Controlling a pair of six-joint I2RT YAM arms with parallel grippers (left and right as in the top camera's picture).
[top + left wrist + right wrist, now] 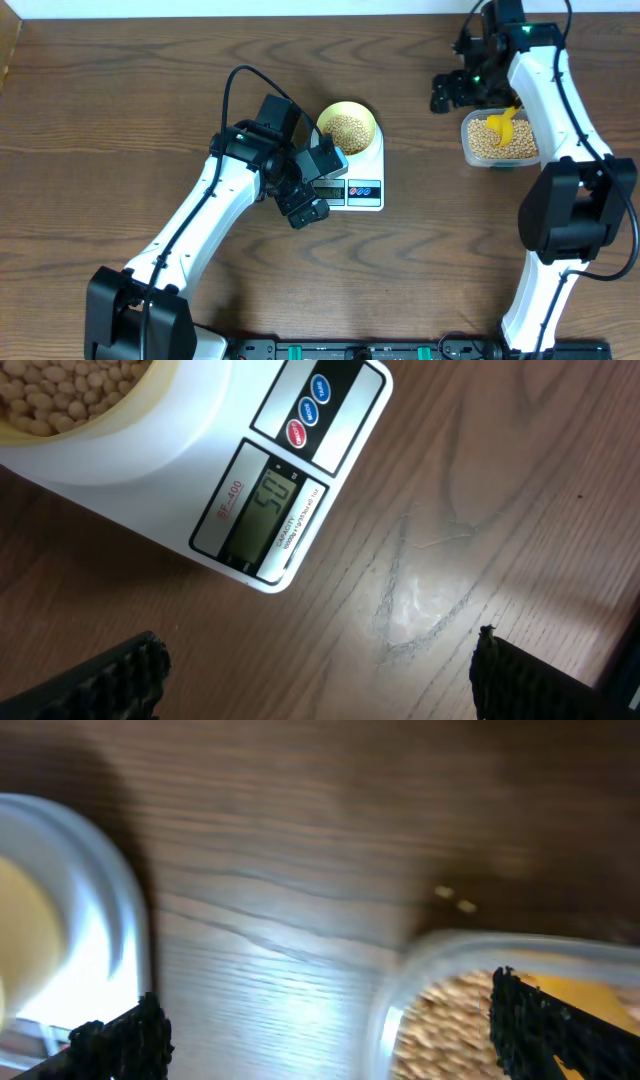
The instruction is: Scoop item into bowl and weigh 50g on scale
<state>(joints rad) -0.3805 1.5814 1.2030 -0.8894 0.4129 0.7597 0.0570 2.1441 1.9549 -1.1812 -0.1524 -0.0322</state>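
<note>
The pale-yellow bowl [347, 127] holds tan beans [347, 130] and stands on the white scale [365, 190]. In the left wrist view the scale [200, 470] has a display [270, 508] reading 50, and the bowl rim [130, 410] shows at top left. My left gripper [312, 180] [315, 670] is open and empty, just in front of the scale's display. My right gripper [447, 92] [320, 1030] is open and empty, left of the clear tub [498, 140] of beans. The yellow scoop [503, 126] lies in the tub.
In the right wrist view, the tub's rim [400, 990] and beans [450, 1020] are at lower right, and the white scale edge [100, 920] is at left. Two loose beans [455, 900] lie on the table behind the tub.
</note>
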